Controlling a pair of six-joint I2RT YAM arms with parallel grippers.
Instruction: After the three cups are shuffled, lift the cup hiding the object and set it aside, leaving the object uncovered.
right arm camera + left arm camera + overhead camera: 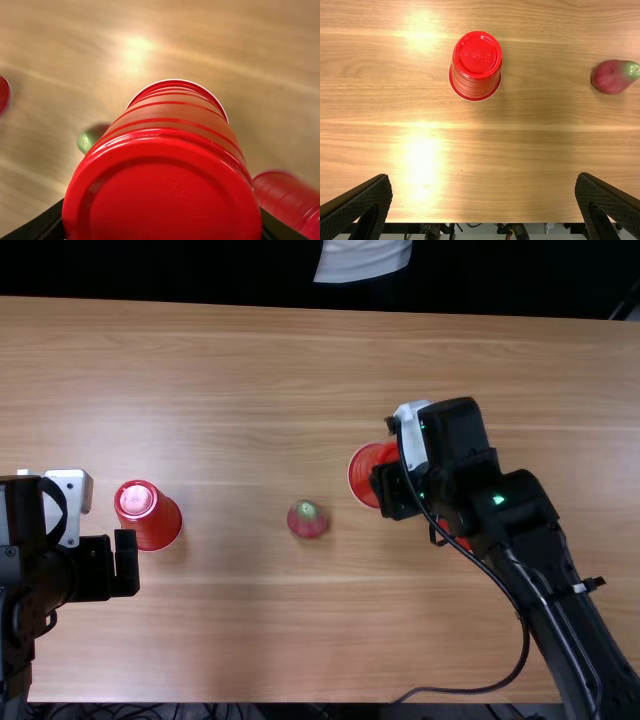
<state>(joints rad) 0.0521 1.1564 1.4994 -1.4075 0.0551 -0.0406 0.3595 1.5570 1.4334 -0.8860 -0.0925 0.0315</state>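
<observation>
Cup clamped in right claw, fruit beside, left claw agape near another cup

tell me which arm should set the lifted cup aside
Right. The right gripper is shut on the lifted cup, beside the uncovered object. The left gripper is open and empty, over by the left cup.

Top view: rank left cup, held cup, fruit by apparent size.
1. left cup: largest, fully shown.
2. held cup: tilted and partly behind the right arm, so only part counts; its full size against the left cup is unsure.
3. fruit: smallest.
</observation>
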